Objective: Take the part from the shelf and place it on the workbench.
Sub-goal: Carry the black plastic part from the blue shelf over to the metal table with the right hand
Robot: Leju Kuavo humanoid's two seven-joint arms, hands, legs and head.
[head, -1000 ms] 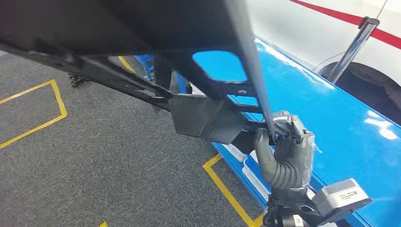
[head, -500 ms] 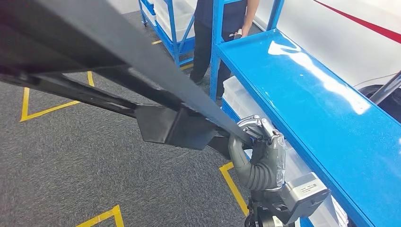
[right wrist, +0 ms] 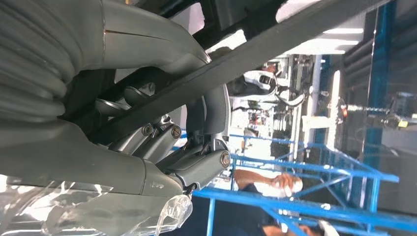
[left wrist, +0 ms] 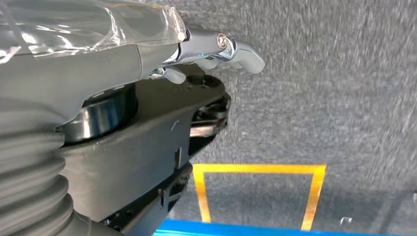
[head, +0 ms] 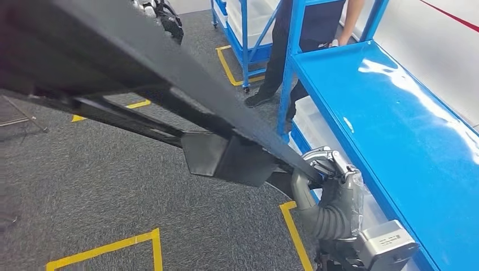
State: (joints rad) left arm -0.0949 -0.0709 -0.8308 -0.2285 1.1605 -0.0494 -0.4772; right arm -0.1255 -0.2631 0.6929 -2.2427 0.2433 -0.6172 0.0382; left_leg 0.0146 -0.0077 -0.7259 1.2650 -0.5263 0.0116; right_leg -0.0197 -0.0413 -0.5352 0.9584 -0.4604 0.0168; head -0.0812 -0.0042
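Note:
A large black part [head: 226, 158], a long beam with a boxy bracket, stretches from upper left to lower right across the head view. My right hand [head: 330, 186] grips its thin edge just beside the blue workbench [head: 406, 130]. In the right wrist view the fingers [right wrist: 162, 142] wrap around the part's dark bar [right wrist: 255, 54]. My left hand [left wrist: 147, 49] holds the other end of the part [left wrist: 137, 157], which lies against the open palm above the carpet.
A person [head: 294, 45] stands at the far end of the workbench, next to a blue wheeled shelf [head: 243, 34]. White bins [head: 316, 130] sit under the bench top. Yellow tape boxes [head: 113, 248] mark the grey carpet.
The view has swung a little: the workbench still runs along the right and the person and shelf have come further into sight. Both hands still hold the part.

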